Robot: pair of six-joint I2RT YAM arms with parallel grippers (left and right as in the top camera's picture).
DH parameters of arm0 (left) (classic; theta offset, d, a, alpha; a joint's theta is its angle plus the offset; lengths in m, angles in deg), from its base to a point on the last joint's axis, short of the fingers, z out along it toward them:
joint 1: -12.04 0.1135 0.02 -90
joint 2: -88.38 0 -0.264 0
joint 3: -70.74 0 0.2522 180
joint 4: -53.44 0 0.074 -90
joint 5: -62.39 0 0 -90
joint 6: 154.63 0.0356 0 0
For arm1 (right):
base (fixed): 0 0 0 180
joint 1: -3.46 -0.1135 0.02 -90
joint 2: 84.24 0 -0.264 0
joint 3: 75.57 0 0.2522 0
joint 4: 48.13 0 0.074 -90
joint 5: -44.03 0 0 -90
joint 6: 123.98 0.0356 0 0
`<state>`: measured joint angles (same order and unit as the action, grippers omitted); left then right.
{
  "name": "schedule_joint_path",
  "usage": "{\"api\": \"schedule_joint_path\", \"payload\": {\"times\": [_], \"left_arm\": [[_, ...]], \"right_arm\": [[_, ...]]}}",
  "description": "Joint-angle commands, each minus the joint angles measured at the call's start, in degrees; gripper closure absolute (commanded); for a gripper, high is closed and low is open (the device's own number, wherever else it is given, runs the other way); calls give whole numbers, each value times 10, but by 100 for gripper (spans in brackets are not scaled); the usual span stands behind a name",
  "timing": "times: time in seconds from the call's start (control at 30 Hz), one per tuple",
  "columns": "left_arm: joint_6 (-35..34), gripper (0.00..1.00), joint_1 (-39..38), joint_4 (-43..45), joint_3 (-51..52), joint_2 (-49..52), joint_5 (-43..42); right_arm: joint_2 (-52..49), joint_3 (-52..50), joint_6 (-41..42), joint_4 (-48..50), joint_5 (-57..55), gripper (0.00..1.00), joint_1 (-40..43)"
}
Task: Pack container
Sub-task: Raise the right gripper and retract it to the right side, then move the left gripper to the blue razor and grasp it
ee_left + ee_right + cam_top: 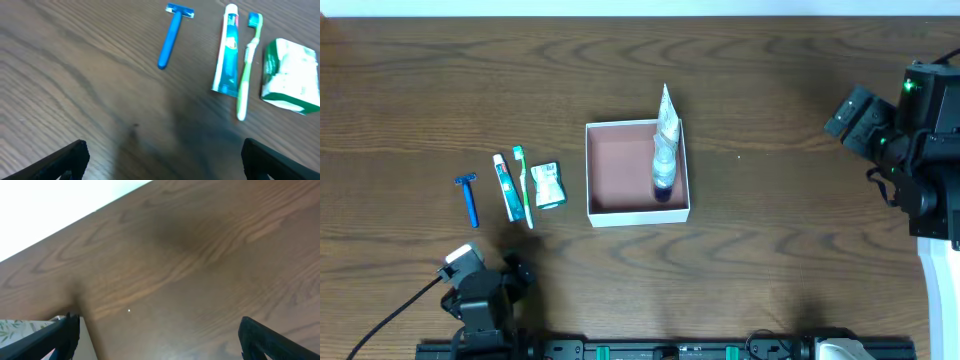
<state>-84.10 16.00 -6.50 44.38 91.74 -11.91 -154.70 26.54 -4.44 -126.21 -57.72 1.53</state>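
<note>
The container (605, 168), a shallow white-walled square box with a reddish-pink floor, sits mid-table. A patterned squeeze tube with a dark cap (664, 140) lies in it along the right wall, its crimped end sticking over the far rim. To the left lie a blue razor (469, 198), a toothpaste tube (506, 186), a green toothbrush (523, 186) and a green-white packet (548, 185); they also show in the left wrist view: razor (171, 36), toothpaste (227, 52), toothbrush (248, 65), packet (292, 75). My left gripper (162, 160) is open and empty, near the front edge. My right gripper (160, 340) is open and empty, far right.
Dark wooden table (800, 230). The container's corner (87, 340) shows at the lower left of the right wrist view. The table's far edge (75, 222) meets a white background. A black rail (670, 350) runs along the front edge.
</note>
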Motion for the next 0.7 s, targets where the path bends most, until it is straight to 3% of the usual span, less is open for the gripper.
{"api": "schedule_joint_path", "payload": {"times": [0.0, 0.3, 0.5, 0.67], "left_arm": [[20, 2, -2, -3, 14, -4, 37], [-92, 2, -2, 139, 14, -4, -68], [-45, 2, -2, 166, -27, 24, -91], [-21, 2, 0, 117, -153, 182, -69]], "right_arm": [[0, 5, 6, -11, 4, 1, 4], [0, 5, 6, -15, 4, 1, 4], [0, 5, 6, -15, 4, 1, 4], [0, 5, 6, -15, 4, 1, 4]]}}
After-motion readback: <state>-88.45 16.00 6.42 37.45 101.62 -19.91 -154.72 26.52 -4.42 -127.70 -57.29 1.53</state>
